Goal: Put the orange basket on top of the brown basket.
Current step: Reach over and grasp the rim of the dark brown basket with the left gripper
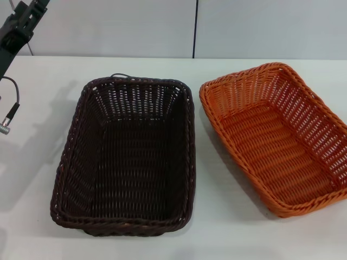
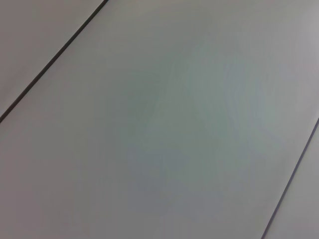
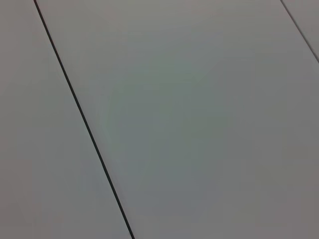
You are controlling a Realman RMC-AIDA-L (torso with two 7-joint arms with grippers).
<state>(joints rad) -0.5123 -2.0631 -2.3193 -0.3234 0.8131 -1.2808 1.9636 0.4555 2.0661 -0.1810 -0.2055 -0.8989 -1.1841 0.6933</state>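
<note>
The brown basket [image 1: 130, 162] stands on the white table [image 1: 43, 216] in the middle left of the head view, long side running away from me, and it holds nothing. The orange basket [image 1: 279, 146] stands just to its right, turned at an angle, also holding nothing; a narrow gap separates them. My left arm [image 1: 19, 27] is raised at the far left, well away from both baskets. My right arm is out of view. Both wrist views show only grey wall panels.
A grey cable with a metal plug [image 1: 6, 123] hangs at the left edge beside the left arm. A panelled wall [image 1: 195, 27] stands behind the table. The wrist views show dark panel seams [image 2: 50, 64] [image 3: 82, 124].
</note>
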